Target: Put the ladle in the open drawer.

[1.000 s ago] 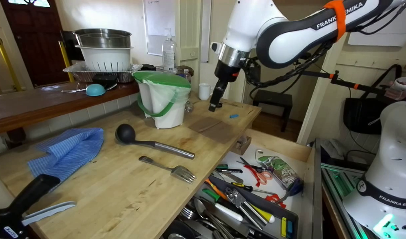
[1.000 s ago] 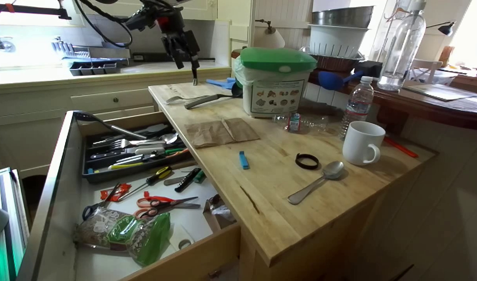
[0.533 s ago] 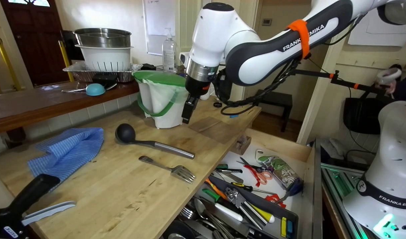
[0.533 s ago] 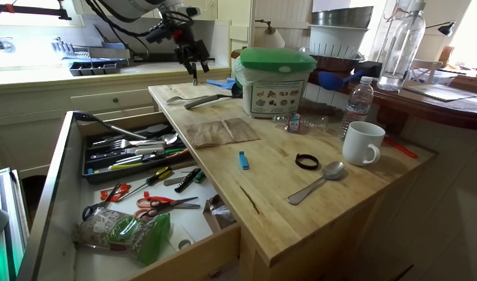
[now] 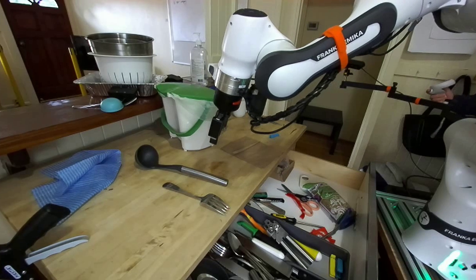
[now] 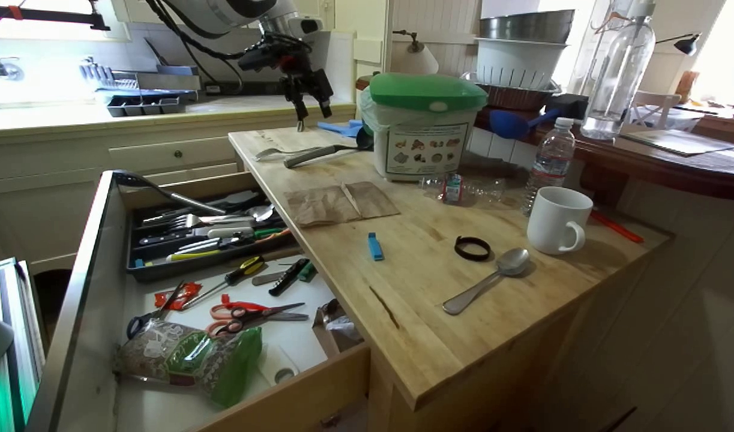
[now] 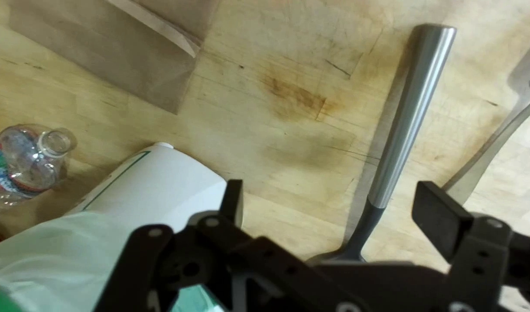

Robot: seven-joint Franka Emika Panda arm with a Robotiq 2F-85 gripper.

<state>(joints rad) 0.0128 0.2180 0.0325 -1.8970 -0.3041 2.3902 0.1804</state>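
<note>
Ladle [image 5: 182,169] lies on the table [image 5: 136,227], handle toward the drawer [image 6: 306,396], bowl away from it; the fork [image 5: 206,200] is near, not touching. Over the past 1 s the gripper [image 7: 336,206] has come along the table toward the ladle, slowing at the end. It hangs above the table near the tub [image 5: 195,140], its 2 fingers [image 7: 442,221] well apart with nothing held. In the wrist view the ladle's neck shows in the gap between them, though below their tips. That reads as lining up for a grasp: lifting, carrying and releasing all look undone, and the next move likely calls for centring on the handle and going down clear of the fork.

The drawer is pulled out beside the table, lower than its top. Its tray [image 6: 162,272] is crowded with cutlery [image 6: 189,222], and 1 long utensil [image 6: 195,203] slants from there up to the drawer's rim. Outside the tray lie scissors [image 6: 254,312], a screwdriver [image 6: 239,274], a bag [image 6: 189,357] and a box [image 6: 326,343], more loosely spread, so the ladle may settle there more easily than in the tray. The tub is lidded, its contents hidden; the mug [image 6: 550,222] does not show what it holds.
</note>
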